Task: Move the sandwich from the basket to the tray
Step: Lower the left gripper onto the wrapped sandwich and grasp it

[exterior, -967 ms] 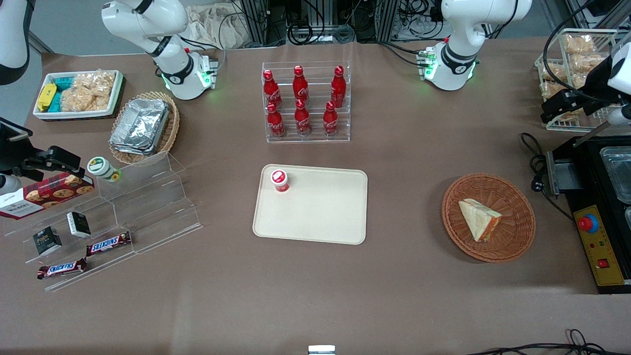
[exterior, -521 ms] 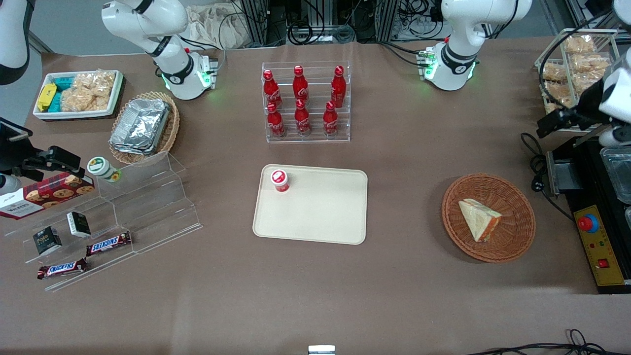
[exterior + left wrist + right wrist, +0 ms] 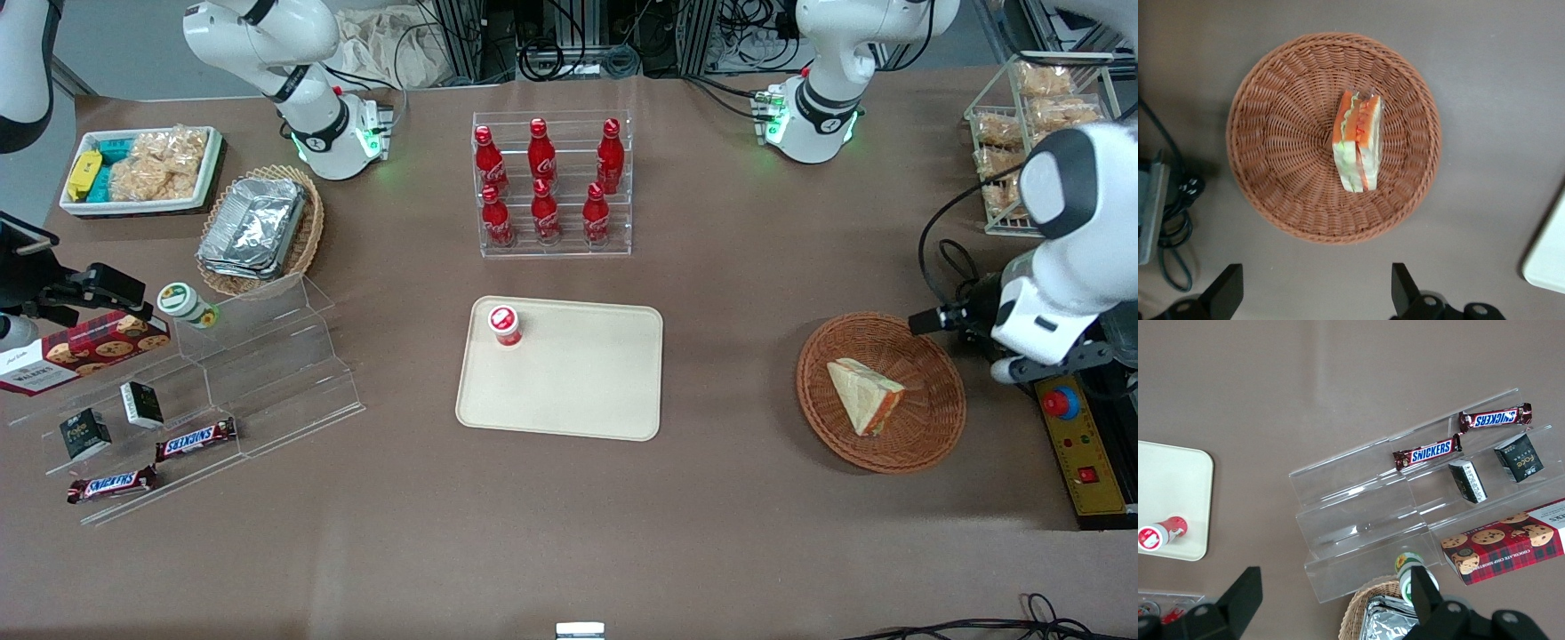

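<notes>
At the parked arm's end of the desk [image 3: 400,533], a white bin [image 3: 140,169] of bagged snacks sits near a tan wicker basket of foil containers [image 3: 258,227], and nearer the front camera a clear stepped stand [image 3: 258,373] carries a cookie box [image 3: 84,351], a small green-lidded jar [image 3: 185,304], two dark little boxes [image 3: 142,404] and two chocolate bars [image 3: 196,438]. Toward the middle, a clear rack of red bottles [image 3: 551,182] stands farther from the camera than the tray [image 3: 578,382], a cream rectangle lying flat on the desk with a small red-and-white pot [image 3: 504,325] on one corner of it and the rest of its surface bare. Toward the working arm's end lies the basket [image 3: 925,427], round and reddish-brown, well apart from the tray, and the sandwich [image 3: 862,396] rests inside it near the middle, a pale wedge with its orange filling edge showing. The wrist view looks straight down on the sandwich, which stands on edge in the basket with bread, green and orange layers in sight. The gripper [image 3: 1317,293] hangs high above the basket, clear of the sandwich and touching nothing; its jaws are spread wide, the two black fingertips [image 3: 1228,287] well apart with bare desk between them. Beside the basket at the desk's edge sits a black machine with a yellow control panel [image 3: 1080,444], and a wire rack of snack bags [image 3: 1031,116] stands farther from the camera.
</notes>
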Available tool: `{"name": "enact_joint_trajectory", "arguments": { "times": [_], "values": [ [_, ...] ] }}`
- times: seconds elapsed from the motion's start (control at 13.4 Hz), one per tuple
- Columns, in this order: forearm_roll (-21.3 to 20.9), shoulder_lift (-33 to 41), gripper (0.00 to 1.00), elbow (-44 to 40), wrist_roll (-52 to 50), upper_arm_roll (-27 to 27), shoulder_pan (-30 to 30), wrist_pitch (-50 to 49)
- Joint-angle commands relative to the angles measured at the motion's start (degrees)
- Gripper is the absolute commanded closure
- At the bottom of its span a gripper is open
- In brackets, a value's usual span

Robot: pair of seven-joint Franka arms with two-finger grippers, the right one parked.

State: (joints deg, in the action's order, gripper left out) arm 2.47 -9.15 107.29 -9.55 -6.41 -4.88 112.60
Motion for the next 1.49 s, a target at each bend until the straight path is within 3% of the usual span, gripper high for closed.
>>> {"name": "enact_joint_trajectory", "arguments": {
  "times": [0.0,0.52,0.67,0.89,0.97,1.12,1.26,1.41],
  "values": [
    [1.0,-5.0,0.0,-0.5,0.1,-0.2,0.1,4.8],
    [1.4,-16.2,0.0,-0.8,-0.2,0.0,0.0,20.4],
    [4.5,-18.6,0.0,-0.7,-0.1,0.1,-0.1,23.4],
    [4.9,-20.0,0.0,-0.8,-0.2,0.3,-0.2,24.8],
    [4.9,-20.0,0.07,-0.8,-0.3,0.3,-0.2,24.7],
    [4.9,-20.0,0.35,-0.9,-0.4,0.3,-0.2,24.5],
    [4.9,-19.9,0.52,-1.1,-0.3,0.3,-0.2,24.1],
    [4.9,-19.3,0.76,-1.5,-0.4,0.3,-0.3,24.0]
  ]
}}
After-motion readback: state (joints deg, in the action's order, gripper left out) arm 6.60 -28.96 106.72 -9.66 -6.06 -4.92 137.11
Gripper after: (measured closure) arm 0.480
